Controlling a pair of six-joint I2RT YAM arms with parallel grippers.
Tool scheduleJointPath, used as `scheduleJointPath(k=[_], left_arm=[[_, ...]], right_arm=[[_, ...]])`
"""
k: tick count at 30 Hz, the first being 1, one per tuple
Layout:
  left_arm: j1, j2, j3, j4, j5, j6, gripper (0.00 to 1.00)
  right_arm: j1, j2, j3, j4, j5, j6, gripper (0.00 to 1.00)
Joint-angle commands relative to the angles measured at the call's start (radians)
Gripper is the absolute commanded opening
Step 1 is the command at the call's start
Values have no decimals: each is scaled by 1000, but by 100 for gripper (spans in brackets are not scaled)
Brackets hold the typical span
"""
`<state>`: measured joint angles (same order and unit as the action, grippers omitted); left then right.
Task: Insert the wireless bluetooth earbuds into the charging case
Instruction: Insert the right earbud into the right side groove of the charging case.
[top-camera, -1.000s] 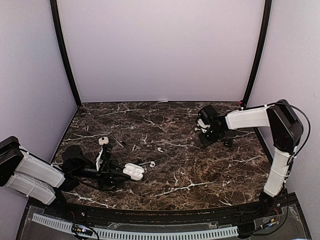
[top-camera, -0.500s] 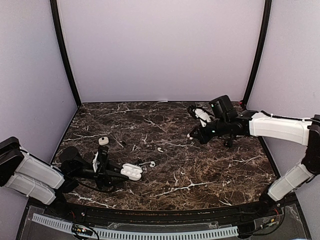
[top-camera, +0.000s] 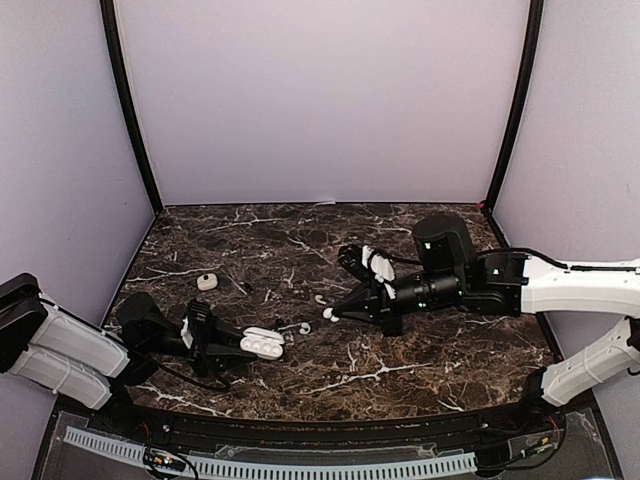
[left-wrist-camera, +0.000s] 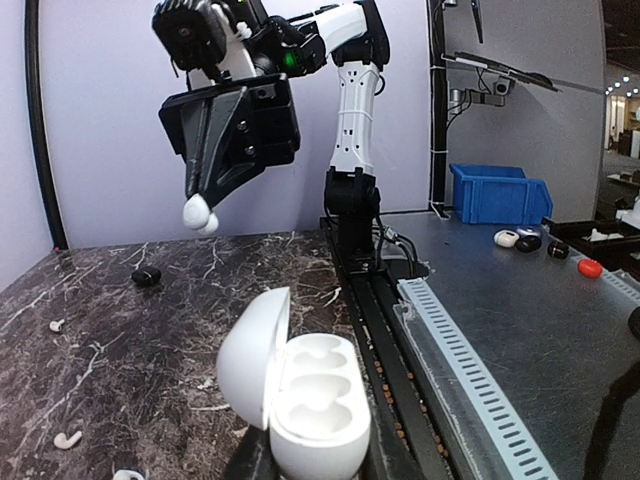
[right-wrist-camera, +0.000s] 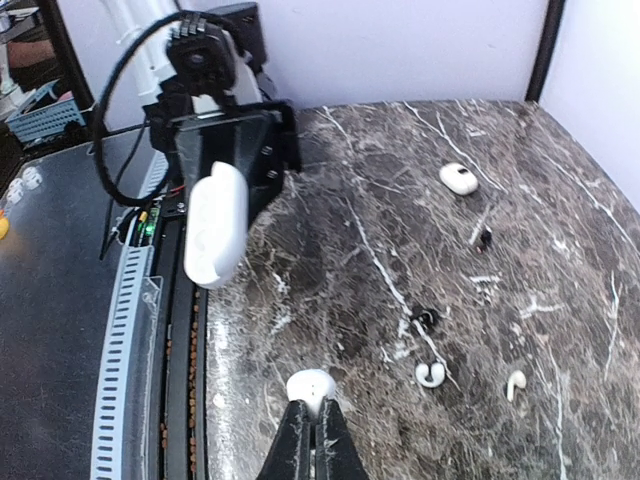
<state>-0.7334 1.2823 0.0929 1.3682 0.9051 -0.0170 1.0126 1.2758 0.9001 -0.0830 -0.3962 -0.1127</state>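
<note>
The white charging case stands with its lid open and both sockets empty. My left gripper is shut on its lower body at the front left of the table. In the top view the case points toward the table's middle. My right gripper is shut on one of the wireless bluetooth earbuds, whose white head sticks out past the tips. The gripper hovers above the marble, a short way right of and beyond the case. From the left wrist, that earbud hangs above and behind the case.
Two loose earbuds lie on the marble between the grippers. A white oval object sits behind the left arm. Small black bits are scattered nearby. A black rail runs along the near table edge.
My right arm has swung from the back right corner toward the middle, carrying the earbud close to the case. The left gripper has shifted slightly with the case.
</note>
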Motion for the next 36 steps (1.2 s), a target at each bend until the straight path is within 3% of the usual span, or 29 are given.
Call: scheduleJointPath(k=[1,12,20,36], left_arm=[[-5,-20,22,-33,3,119,0],[-10,1,13,-37,-14,152,0],[-24,-5,-46,26,-3,269,0],[-32,14,-13,-32,-29,252,0]], right_arm=[[83,-13,-26,104,-5,-103,0],[208,58,-11,158,97,-250,0],[259,137,64,125,162,-272,0],[286,132,61,134,204,-265,0]])
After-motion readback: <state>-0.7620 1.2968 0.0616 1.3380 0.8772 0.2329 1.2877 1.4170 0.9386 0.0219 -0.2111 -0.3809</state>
